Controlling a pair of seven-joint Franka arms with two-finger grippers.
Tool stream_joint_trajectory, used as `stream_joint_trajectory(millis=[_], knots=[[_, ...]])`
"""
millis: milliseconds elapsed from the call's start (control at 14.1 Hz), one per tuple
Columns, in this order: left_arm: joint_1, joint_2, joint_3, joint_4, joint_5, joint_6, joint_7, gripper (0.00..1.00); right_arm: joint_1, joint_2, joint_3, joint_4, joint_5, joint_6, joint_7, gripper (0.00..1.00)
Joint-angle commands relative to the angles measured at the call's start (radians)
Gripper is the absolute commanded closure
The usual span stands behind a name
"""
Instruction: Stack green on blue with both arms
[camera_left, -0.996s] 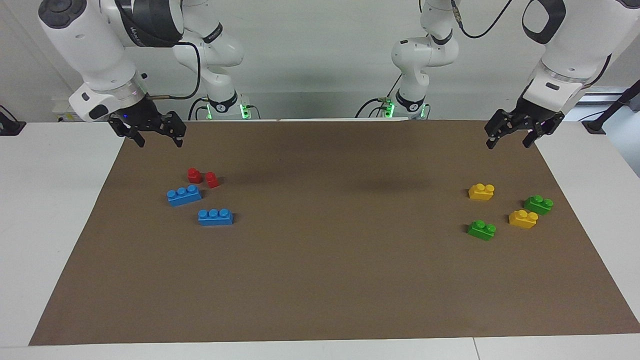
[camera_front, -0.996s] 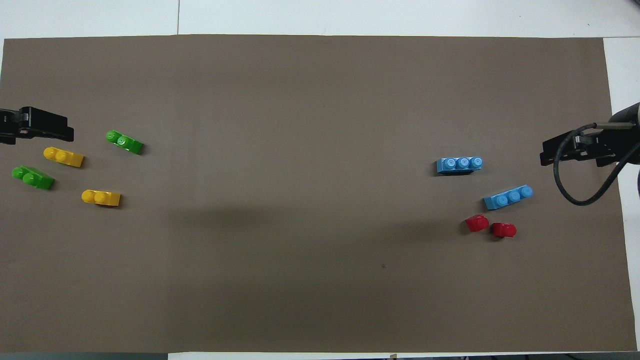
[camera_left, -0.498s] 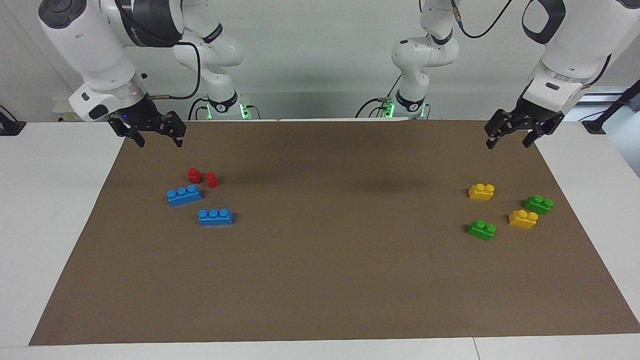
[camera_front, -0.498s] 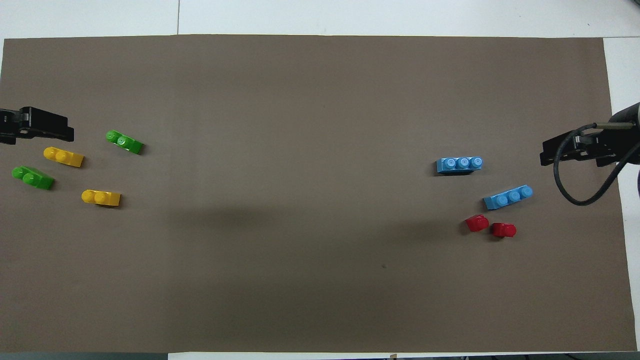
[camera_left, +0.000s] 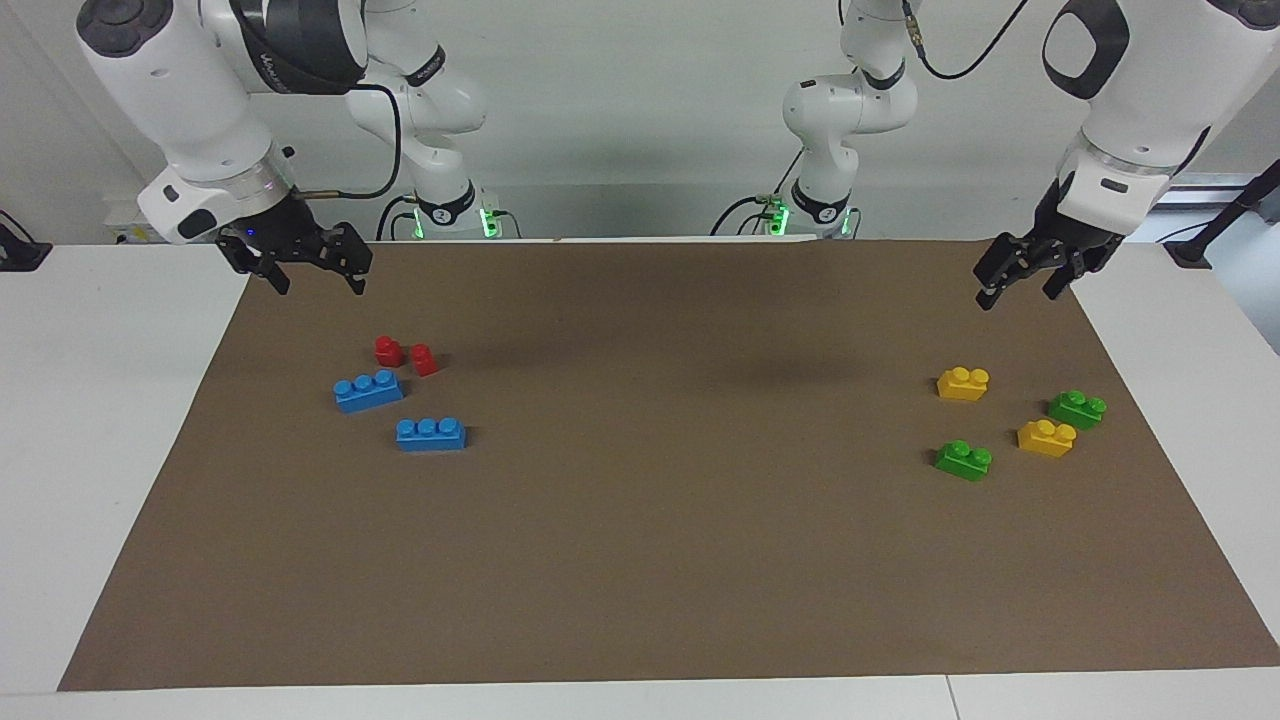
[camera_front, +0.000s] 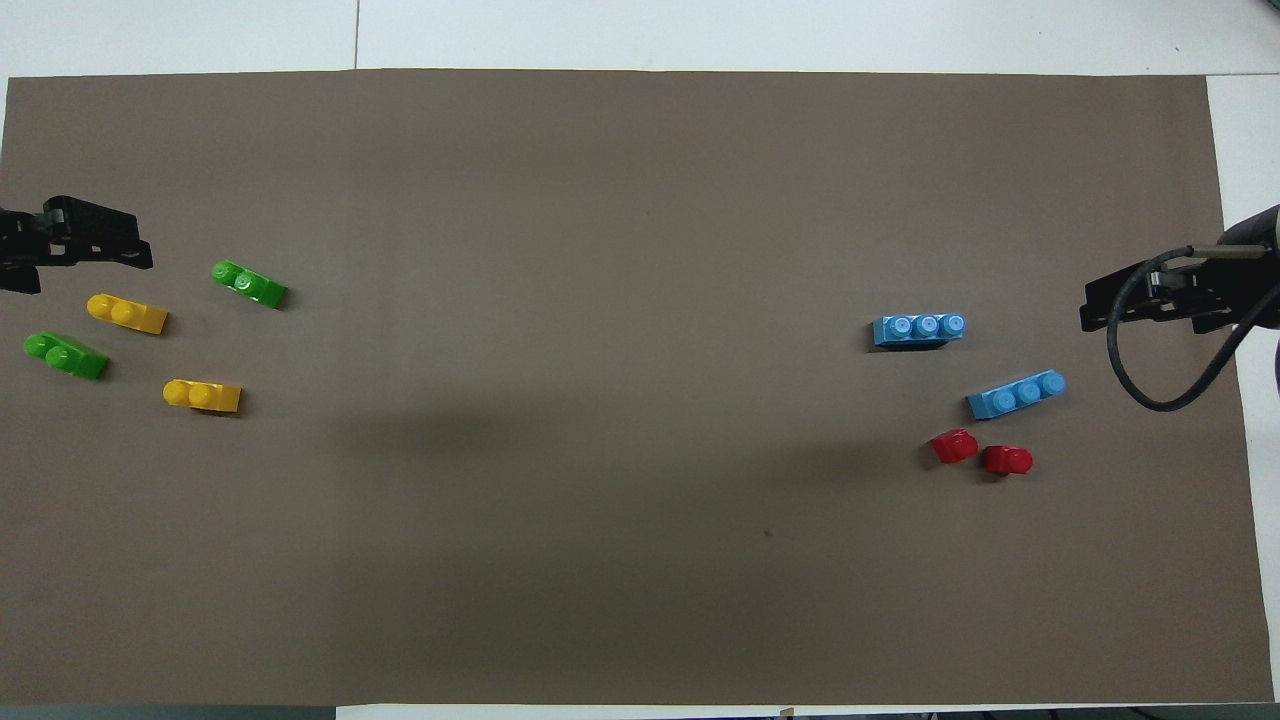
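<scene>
Two green two-stud bricks (camera_left: 964, 460) (camera_left: 1077, 408) lie on the brown mat toward the left arm's end; they also show in the overhead view (camera_front: 249, 283) (camera_front: 66, 355). Two blue three-stud bricks (camera_left: 369, 390) (camera_left: 430, 433) lie toward the right arm's end, also in the overhead view (camera_front: 1016, 394) (camera_front: 919, 329). My left gripper (camera_left: 1018, 288) hangs open and empty over the mat's corner by the green bricks, touching nothing; the overhead view shows it at the mat's edge (camera_front: 85, 245). My right gripper (camera_left: 318, 280) hangs open and empty over the mat's corner by the blue bricks (camera_front: 1150, 300).
Two yellow two-stud bricks (camera_left: 963, 383) (camera_left: 1046, 438) lie among the green ones. Two small red pieces (camera_left: 388, 350) (camera_left: 424, 359) stand beside the blue brick nearer to the robots. The brown mat (camera_left: 660, 560) covers most of the white table.
My left gripper has turned at the wrist and dropped slightly over the mat's corner. The right arm and all the bricks have not moved.
</scene>
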Motion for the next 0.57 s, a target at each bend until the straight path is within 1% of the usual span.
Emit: stream_joint_trajectory(millis=[0,213,356,498], knots=[[0.004,-0.018,0.001,-0.053,0.002,0.060,-0.208,0.00,-0.019,-0.009,0.009,-0.009,-0.018,0.002,-0.013,0.00],[0.008,-0.009,0.002,-0.087,-0.018,0.117,-0.317,0.00,-0.029,-0.009,0.011,-0.008,-0.017,0.013,-0.020,0.00],[0.023,0.014,0.002,-0.089,-0.019,0.131,-0.400,0.00,-0.045,-0.009,0.011,-0.014,-0.011,0.065,-0.014,0.00],[0.027,0.039,0.002,-0.089,-0.019,0.155,-0.478,0.00,-0.046,-0.008,0.011,-0.025,-0.011,0.083,0.018,0.00]])
